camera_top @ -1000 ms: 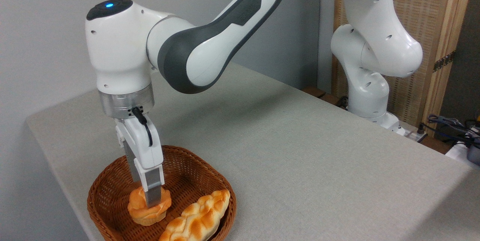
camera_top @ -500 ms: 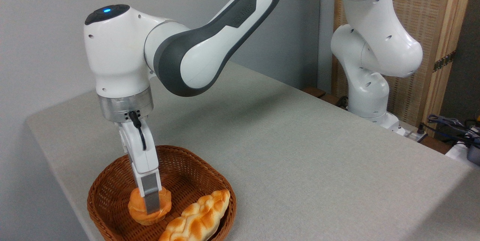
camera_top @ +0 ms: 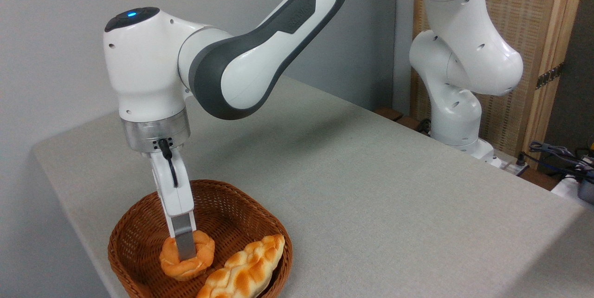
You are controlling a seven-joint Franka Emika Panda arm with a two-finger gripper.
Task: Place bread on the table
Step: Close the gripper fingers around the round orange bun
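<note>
The bread (camera_top: 203, 252), a small round golden-orange bun, sits in the brown wicker basket (camera_top: 241, 196) at the table's near left corner. My gripper (camera_top: 185, 250) points straight down into the basket and is seen edge-on. Its near finger (camera_top: 184, 242) presses into the bun's near side, and the bun bulges on both sides of it; the far finger is hidden behind. The bun still rests on the basket floor. The table (camera_top: 371, 186) is covered in plain grey-beige cloth.
A long braided golden loaf (camera_top: 243, 270) lies in the basket right of the bun, close to my fingers. The arm's white base (camera_top: 457, 121) stands at the table's far right edge. Cables (camera_top: 557, 154) lie beyond it.
The wrist has turned, so the hand now looks narrower. The bun has shifted and turned slightly with the fingers and now shows a dent around the near finger.
</note>
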